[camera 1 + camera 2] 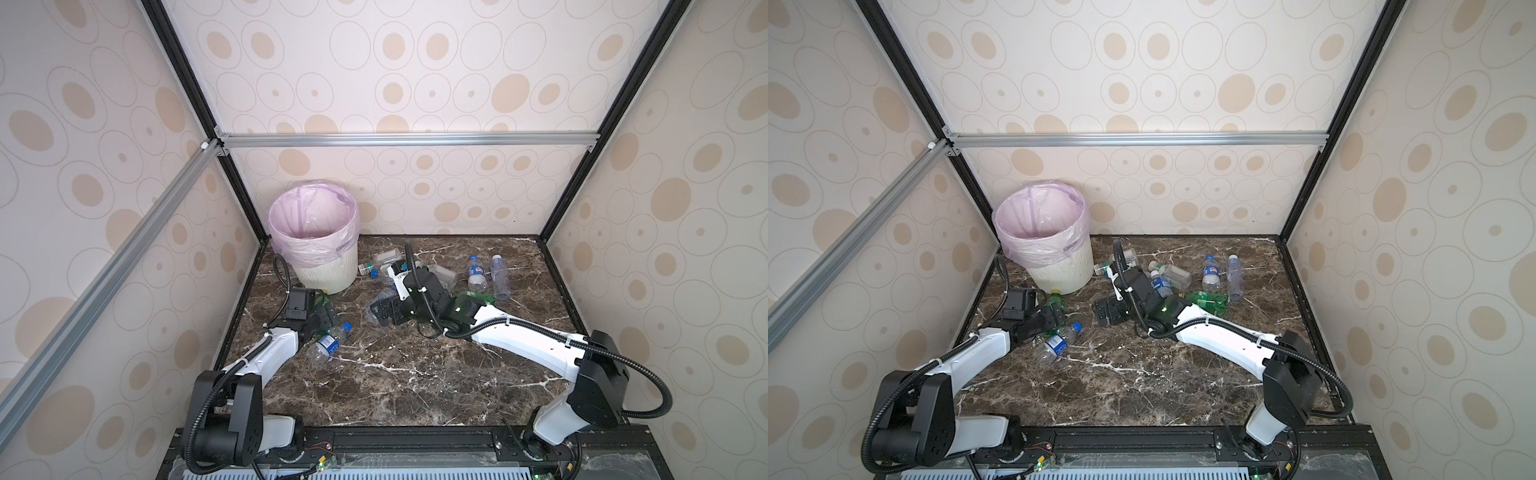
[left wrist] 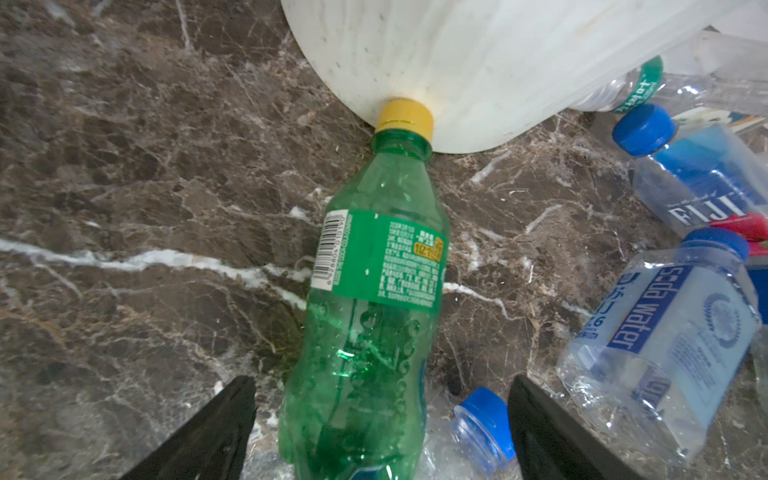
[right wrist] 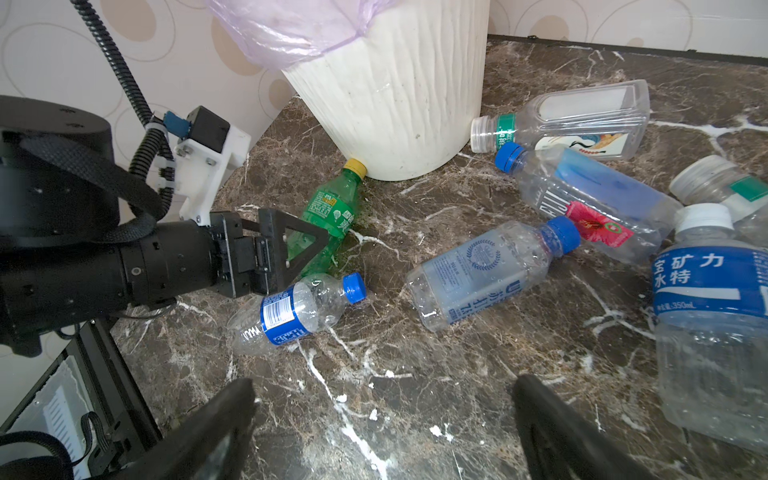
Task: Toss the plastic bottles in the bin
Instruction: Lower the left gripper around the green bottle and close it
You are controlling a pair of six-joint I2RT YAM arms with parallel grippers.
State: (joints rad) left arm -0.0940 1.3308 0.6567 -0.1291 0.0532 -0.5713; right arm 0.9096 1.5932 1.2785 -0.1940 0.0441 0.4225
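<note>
My left gripper (image 2: 382, 377): jaws spread, low over the worktop (image 1: 415, 374), one on each side of a green bottle (image 2: 374, 291) near its base end, a gap showing both sides, so no grip. The bottle lies flat, its yellow cap (image 2: 405, 118) touching the foot of the bin (image 2: 457, 62). The bin stands upright in the far left corner, pink bag (image 1: 307, 245) folded over its rim. A clear blue-capped bottle (image 3: 291, 309) lies just beside this gripper.

My right gripper (image 3: 382, 378): jaws spread wide, nothing between them, over bare worktop near the middle. Ahead of it lie a soda water bottle (image 3: 486, 274) and a Fiji bottle (image 3: 590, 199). A square clear bottle (image 3: 561, 120) lies near the bin. In a top view a second green bottle (image 1: 1208, 300) lies beside my right arm, two clear bottles (image 1: 1212, 272) just past it
</note>
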